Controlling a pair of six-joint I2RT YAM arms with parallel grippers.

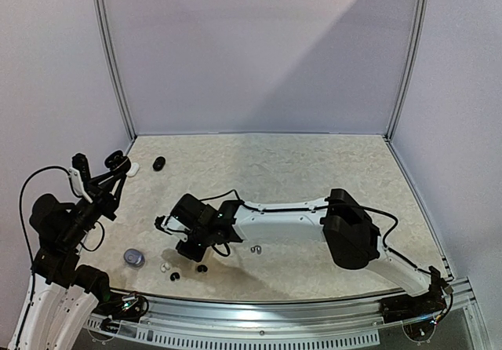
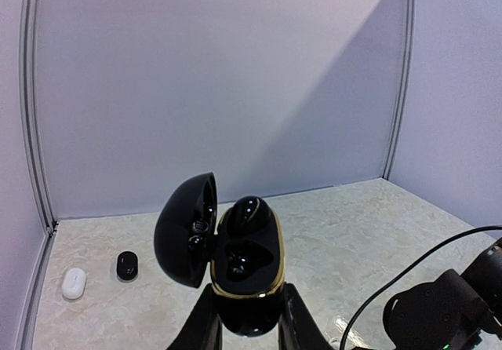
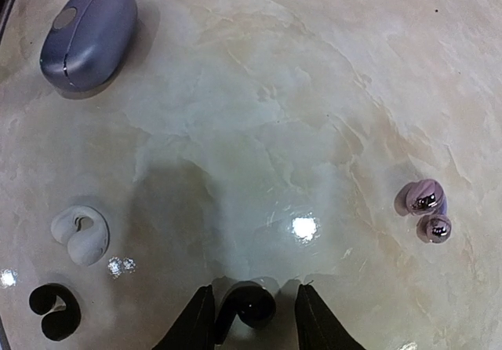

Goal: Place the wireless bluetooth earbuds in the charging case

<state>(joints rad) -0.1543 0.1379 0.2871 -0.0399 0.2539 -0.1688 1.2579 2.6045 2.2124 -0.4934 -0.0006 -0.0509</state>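
Four tiny loose earbuds lie at the near left of the pale stone-look table (image 1: pixel 314 169). Counted from left to right, they are one white hook-shaped earbud (image 3: pixel 80 235), one black hook-shaped earbud (image 3: pixel 55 311) just beside it, a second black hook-shaped earbud (image 3: pixel 245 304), and then, well apart, one silvery clip-shaped earbud with two round ends. The right gripper (image 3: pixel 253 289) is down at the table with one finger on each side of the second black hook-shaped earbud. A small gap shows at one finger, so the claw is not squeezing it. There are four cases in all. A purple-grey pebble-shaped case (image 3: pixel 88 34) lies closed at the left of the earbuds. A small white case (image 2: pixel 74 283) and a small black case (image 2: pixel 126 266) lie side by side at the far left of the table. The fourth is a shiny black charging case with a gold rim (image 2: pixel 243 260). The left gripper (image 2: pixel 249 303) is clenched on its bottom end and holds it up off the table at the left. The case's lid (image 2: pixel 187 228) is swung open to the left. One shiny black bud (image 2: pixel 249 213) seems to sit in the top end of this case, and the lower pocket looks dark and I cannot tell what is in it.
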